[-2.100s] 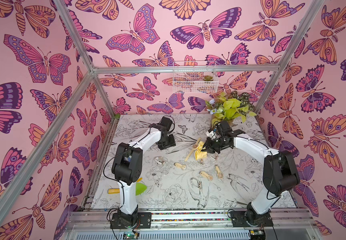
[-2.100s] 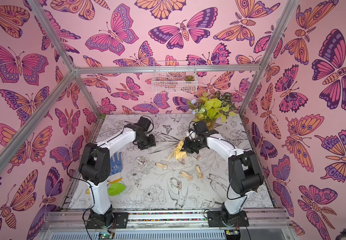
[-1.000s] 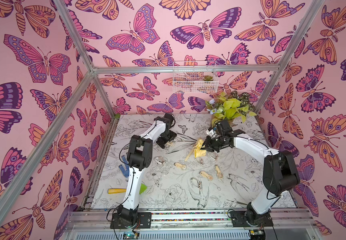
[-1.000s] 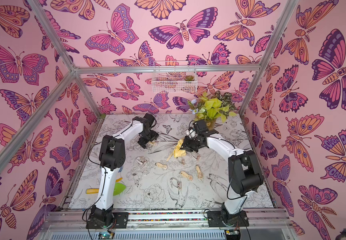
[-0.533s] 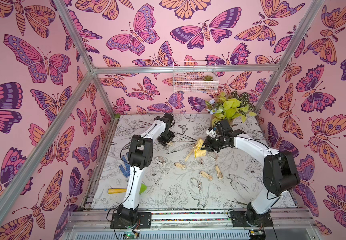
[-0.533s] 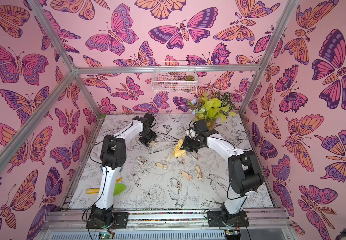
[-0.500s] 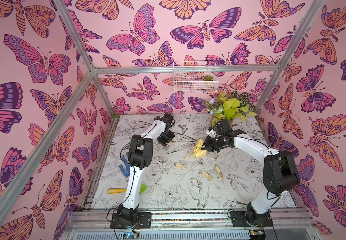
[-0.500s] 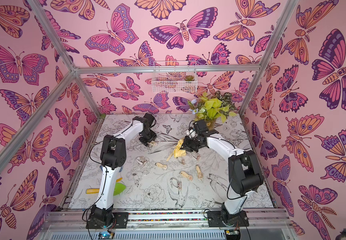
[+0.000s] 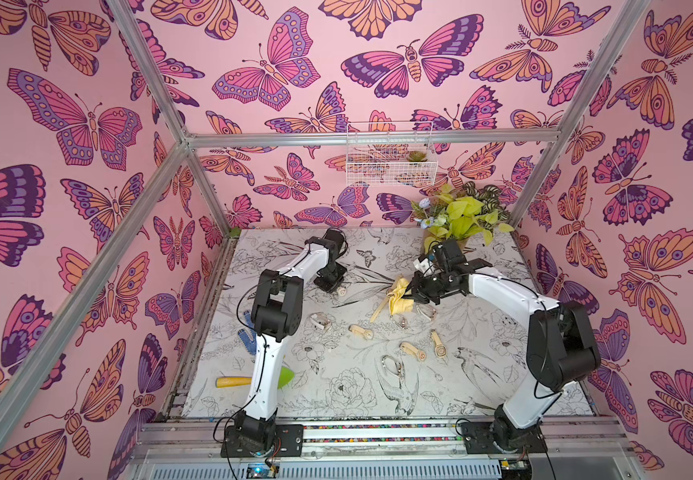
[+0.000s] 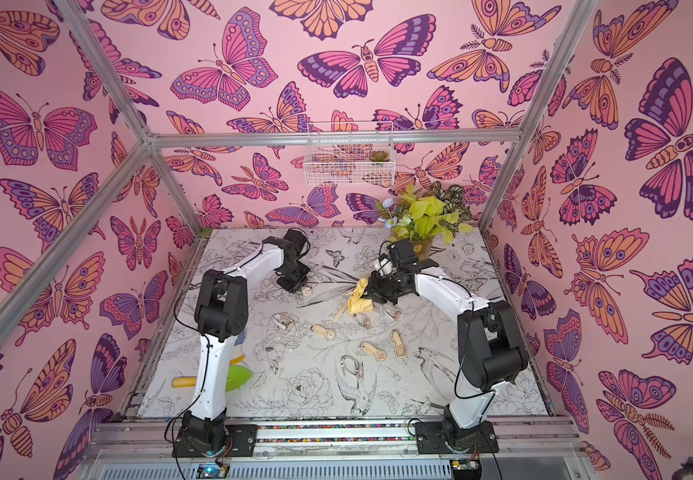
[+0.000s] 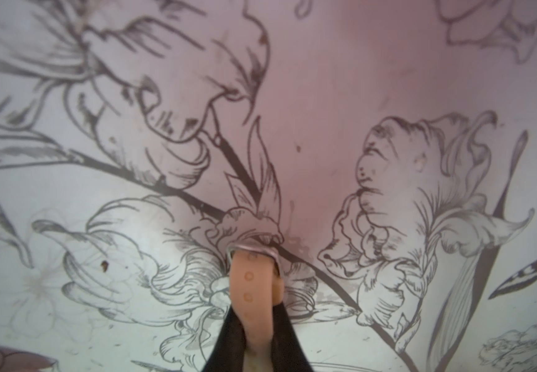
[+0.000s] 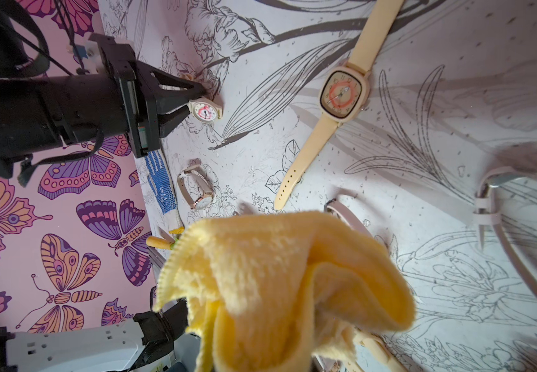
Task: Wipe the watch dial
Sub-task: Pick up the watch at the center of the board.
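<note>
**Q:** State of the left gripper [image 11: 253, 314]?

**A:** Closed on the strap [image 11: 249, 281] of the watch [image 12: 205, 111] (peach band, buckle showing past the tips). Pinching the strap instead of the case likely steadies the watch and leaves the dial [image 12: 203, 112] uncovered, face up.

**Q:** Where is the watch?

**A:** At table [image 9: 336, 386] level, just left of the middle. Whether it is lifted cannot be told.

**Q:** And the right gripper [image 9: 414, 291]?

**A:** Clamped on the cloth [image 12: 277, 273], bunched so that a padded fold leads. The cloth hangs apart from the dial, so wiping has not begun. A square watch [image 12: 341, 93] lies beside the cloth.
</note>
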Available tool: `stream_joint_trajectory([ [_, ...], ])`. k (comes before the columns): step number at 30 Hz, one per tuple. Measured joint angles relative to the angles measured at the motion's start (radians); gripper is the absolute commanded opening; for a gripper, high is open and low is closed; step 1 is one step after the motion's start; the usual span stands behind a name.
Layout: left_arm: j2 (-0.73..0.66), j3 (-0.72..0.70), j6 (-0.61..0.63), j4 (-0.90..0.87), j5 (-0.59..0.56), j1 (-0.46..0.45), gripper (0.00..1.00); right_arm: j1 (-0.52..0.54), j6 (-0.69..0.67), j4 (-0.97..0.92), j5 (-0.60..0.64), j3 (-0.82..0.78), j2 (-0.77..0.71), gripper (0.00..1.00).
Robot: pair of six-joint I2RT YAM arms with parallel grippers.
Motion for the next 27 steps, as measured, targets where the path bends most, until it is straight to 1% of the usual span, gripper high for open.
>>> stream_joint_trajectory([
  [7, -0.045, -0.082, -0.028, 0.08, 0.014, 0.003, 0.0, 0.006, 0.003, 0.003, 0.0, 0.005, 0.003, 0.0],
  [11, -0.085, -0.15, -0.041, 0.136, 0.015, 0.003, 0.0, 0.029, 0.006, 0.004, 0.0, 0.048, 0.037, 0.0],
  [19, -0.224, -0.326, -0.063, 0.14, 0.014, 0.0, 0.0, 0.1, 0.042, 0.013, -0.004, 0.169, 0.17, 0.0],
  [27, -0.405, -0.442, -0.082, 0.166, 0.004, 0.0, 0.0, 0.191, 0.094, 0.03, -0.016, 0.311, 0.32, 0.0],
])
